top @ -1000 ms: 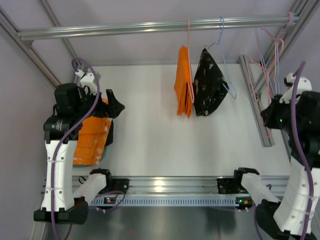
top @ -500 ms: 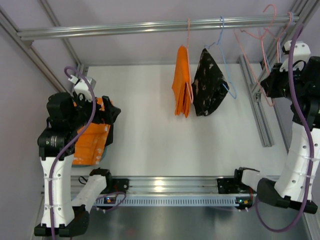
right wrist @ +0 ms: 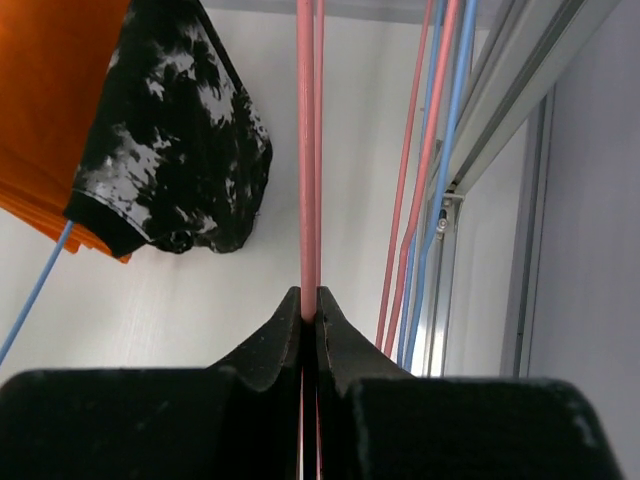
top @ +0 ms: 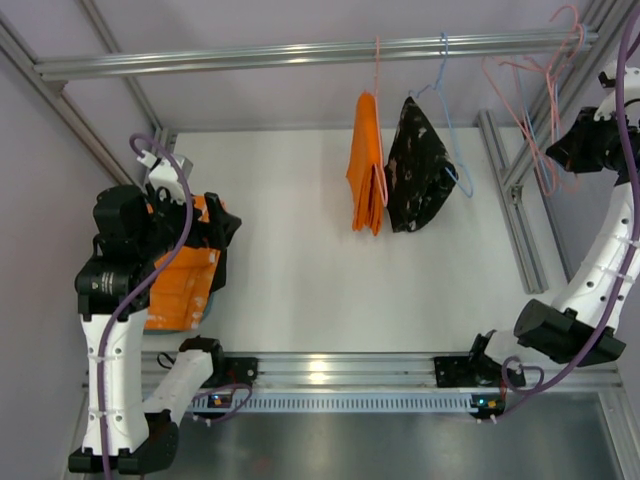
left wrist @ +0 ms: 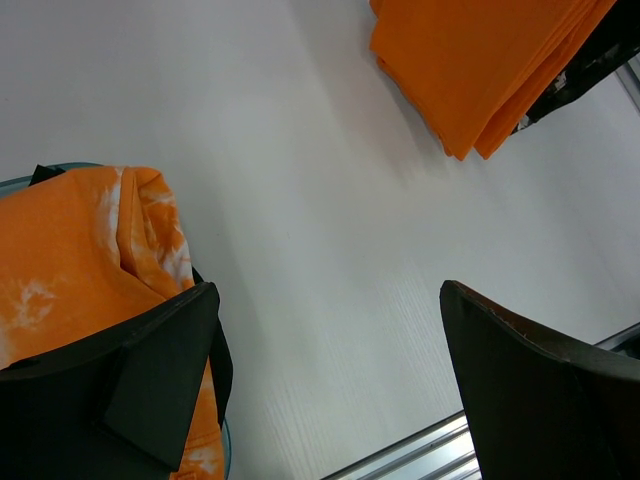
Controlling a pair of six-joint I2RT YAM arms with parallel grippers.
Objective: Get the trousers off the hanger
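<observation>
The orange trousers [top: 180,285] with whitish marks lie bunched at the table's left, also in the left wrist view [left wrist: 70,270]. My left gripper [top: 226,222] hovers over their right edge, open and empty [left wrist: 330,370]. My right gripper [top: 578,148] is raised at the far right near the rail's end. It is shut on the thin pink wire hanger [right wrist: 307,150] [top: 512,112], which carries no cloth and stretches up and left from the jaws.
A second orange cloth [top: 367,165] on a pink hanger and a black speckled garment [top: 418,170] on a light blue hanger hang from the metal rail [top: 250,55]. More pink and blue hangers [right wrist: 430,150] hang by the right frame post. A teal bin rim [left wrist: 225,450] shows under the trousers.
My right arm has risen and swung up and right, carrying the pink hanger toward the rail's right end. My left arm shifted slightly left a second ago and has held still since.
</observation>
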